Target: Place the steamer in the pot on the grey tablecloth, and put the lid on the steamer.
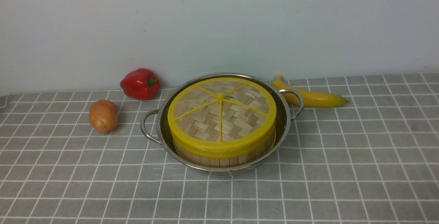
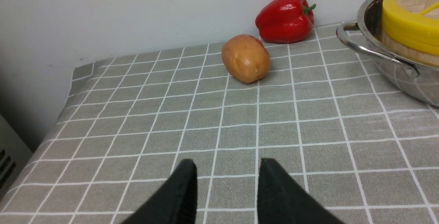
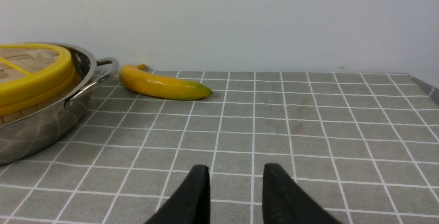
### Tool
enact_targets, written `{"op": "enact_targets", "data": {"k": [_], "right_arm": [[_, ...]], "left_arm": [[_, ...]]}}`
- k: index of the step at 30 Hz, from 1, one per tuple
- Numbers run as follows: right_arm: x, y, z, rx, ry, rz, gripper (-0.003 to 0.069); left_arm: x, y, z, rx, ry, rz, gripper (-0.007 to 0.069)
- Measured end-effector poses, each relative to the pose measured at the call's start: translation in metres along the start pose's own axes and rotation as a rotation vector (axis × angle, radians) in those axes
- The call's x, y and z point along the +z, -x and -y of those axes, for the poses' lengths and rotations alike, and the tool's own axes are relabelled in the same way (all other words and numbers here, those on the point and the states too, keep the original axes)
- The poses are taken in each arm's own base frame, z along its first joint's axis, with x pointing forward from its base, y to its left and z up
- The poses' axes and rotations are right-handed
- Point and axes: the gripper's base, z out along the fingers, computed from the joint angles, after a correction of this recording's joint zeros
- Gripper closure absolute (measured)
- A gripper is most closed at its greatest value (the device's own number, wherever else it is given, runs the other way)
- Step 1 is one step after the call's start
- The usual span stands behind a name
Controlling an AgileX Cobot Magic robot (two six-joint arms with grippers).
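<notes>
The grey tablecloth (image 1: 343, 155) covers the whole work surface up to the pale wall. On it, near the middle, sits the stainless-steel pot (image 1: 284, 121) with its 2 loop handles out to either side. The bamboo steamer (image 1: 223, 158) stands inside the pot, its slatted wall showing above the pot's near rim. The woven lid (image 1: 221, 114) lies flat on top of the steamer, its yellow rim matching the steamer's edge.

A banana (image 1: 313, 97) lies just behind the pot's right handle. A red bell pepper (image 1: 140, 84) rests against the wall to the pot's left, and a potato (image 1: 103, 116) sits near it, closer to the front.

The left gripper (image 2: 226, 183) hangs over bare cloth with a gap between its fingers, holding nothing. The right gripper (image 3: 236, 186) likewise stands parted and empty above the cloth, well apart from the pot.
</notes>
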Motion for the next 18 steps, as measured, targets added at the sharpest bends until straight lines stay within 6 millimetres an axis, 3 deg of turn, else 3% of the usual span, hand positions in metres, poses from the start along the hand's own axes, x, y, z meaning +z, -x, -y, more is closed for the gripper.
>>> {"op": "enact_targets", "data": {"k": [18], "right_arm": [[0.0, -0.0006, -0.0023, 0.034, 0.036, -0.008, 0.0419]], "left_arm": [[0.0, 0.0, 0.0, 0.0, 0.0, 0.0, 0.0382]]}}
